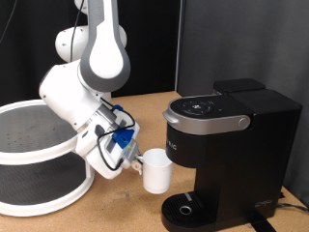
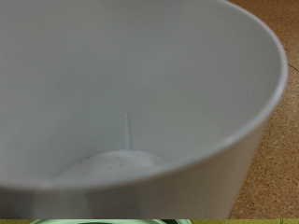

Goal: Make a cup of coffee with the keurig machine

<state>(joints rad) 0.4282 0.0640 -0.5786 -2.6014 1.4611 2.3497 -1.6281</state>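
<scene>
Far at the exterior view's left, a white two-tier round rack (image 1: 34, 155) with dark mesh shelves, well apart from the work and playing no part in it at present. Next along, the white robot arm (image 1: 92, 77), bent down low over the brown worktop (image 1: 126, 208) so as to bring the hand in sideways at about cup height rather than from above, probably because of the brew head overhanging the spot. At the end of it, the fingers (image 1: 136, 160), pressed up against the left side of the cup (image 1: 157, 172), seemingly at the handle; whether closed on it or merely touching, impossible to tell from this distance. Upright, mouth upward, apparently clear of the worktop, though not certain. In the wrist view, nothing but the cup's (image 2: 121, 103) white inside, filling nearly the whole picture, empty and dry with a few specks at the bottom, and a strip of cork worktop (image 2: 280, 159) past the rim; no fingers visible there. So close to the camera as to suggest a carried cup, by judgement only. Further right, the keurig machine (image 1: 232, 145), lid down, cup just beside its front and a little left of the round drip base (image 1: 185, 207), not yet centred beneath the brew head (image 1: 208, 114).
</scene>
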